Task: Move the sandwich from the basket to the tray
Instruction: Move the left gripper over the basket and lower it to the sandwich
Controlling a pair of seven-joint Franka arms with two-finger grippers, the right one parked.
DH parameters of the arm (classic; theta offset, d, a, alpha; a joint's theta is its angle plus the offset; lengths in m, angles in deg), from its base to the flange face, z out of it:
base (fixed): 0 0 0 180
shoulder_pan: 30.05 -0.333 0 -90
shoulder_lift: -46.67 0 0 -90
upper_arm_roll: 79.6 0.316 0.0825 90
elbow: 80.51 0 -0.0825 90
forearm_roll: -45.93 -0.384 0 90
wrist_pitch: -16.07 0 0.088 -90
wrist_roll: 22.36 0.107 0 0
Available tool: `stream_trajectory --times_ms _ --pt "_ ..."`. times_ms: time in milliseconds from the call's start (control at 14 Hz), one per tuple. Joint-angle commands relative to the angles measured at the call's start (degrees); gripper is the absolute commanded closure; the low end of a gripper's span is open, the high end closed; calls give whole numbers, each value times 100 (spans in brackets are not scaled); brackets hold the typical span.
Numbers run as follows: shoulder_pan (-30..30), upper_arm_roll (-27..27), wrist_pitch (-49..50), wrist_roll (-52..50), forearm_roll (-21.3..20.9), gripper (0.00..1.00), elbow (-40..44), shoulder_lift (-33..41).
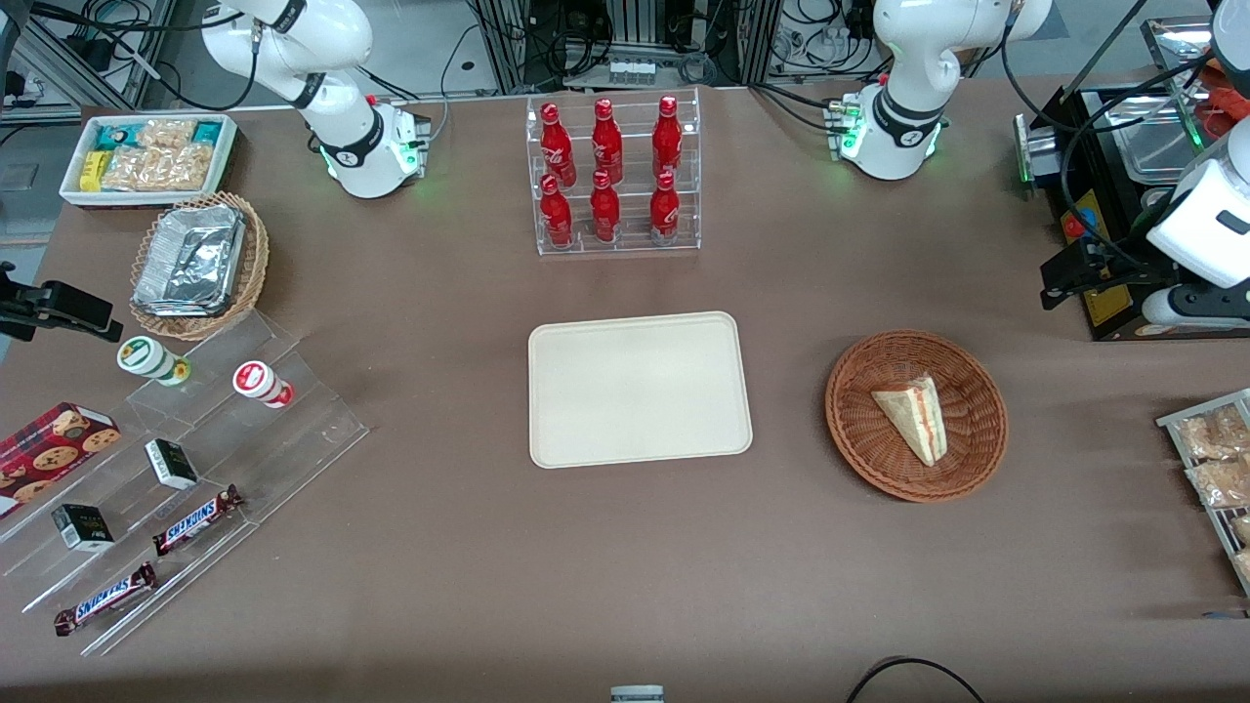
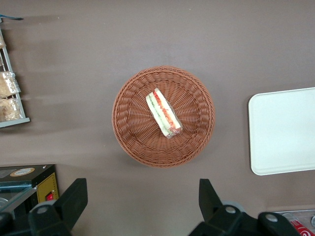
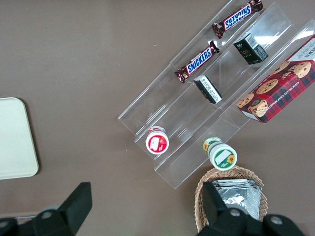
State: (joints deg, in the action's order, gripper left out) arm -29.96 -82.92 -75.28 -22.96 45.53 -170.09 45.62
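We find the sandwich (image 1: 912, 417) lying in the basket (image 1: 859, 444), a round reddish-brown wicker bowl on the brown table (image 1: 625, 586). The sandwich rests on its side near the middle of the basket, with its layered red, orange and green filling edge showing. Nothing else lies in the basket with it.

The tray (image 1: 640, 389) sits flat on the table beside the basket, toward the parked arm's end, apart from it. Its surface carries nothing.

We also note a clear rack of red bottles (image 1: 613, 176), farther from the front camera than the tray. Toward the parked arm's end lie a tan wicker basket of foil containers (image 1: 195, 262) and a white bin of snack packets (image 1: 146, 156).

In the wrist view, the gripper (image 2: 142, 206) hangs high above the table, looking straight down on the basket. Its two fingers (image 2: 74, 199) stand wide apart and hold nothing. They touch neither the basket nor the sandwich. In the front view, the arm's wrist (image 1: 1206, 229) is raised near the table's edge at the working arm's end, well apart from the basket
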Motion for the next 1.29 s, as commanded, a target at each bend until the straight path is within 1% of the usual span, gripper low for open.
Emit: stream_trajectory --times_ms 0,286,429,500,643,929,1000,1071,1214 --pt "69 60 152 51 -143 0 107 26" --pt "69 59 117 -2 -171 0 11 -52" --pt "69 51 -92 -45 -171 0 -400 -193" --pt "69 51 -572 -72 -171 0 -829 -150" --pt "69 42 -1417 -491 -171 0 -1568 -97" --pt "78 -28 -3148 -2054 -83 0 -2772 -149" --pt "87 -124 -3561 -2580 -83 0 -3045 -141" --pt "96 -177 -3809 -2925 -83 0 -3213 -149" --pt "96 -248 -4266 -3200 -92 0 -3565 -167"
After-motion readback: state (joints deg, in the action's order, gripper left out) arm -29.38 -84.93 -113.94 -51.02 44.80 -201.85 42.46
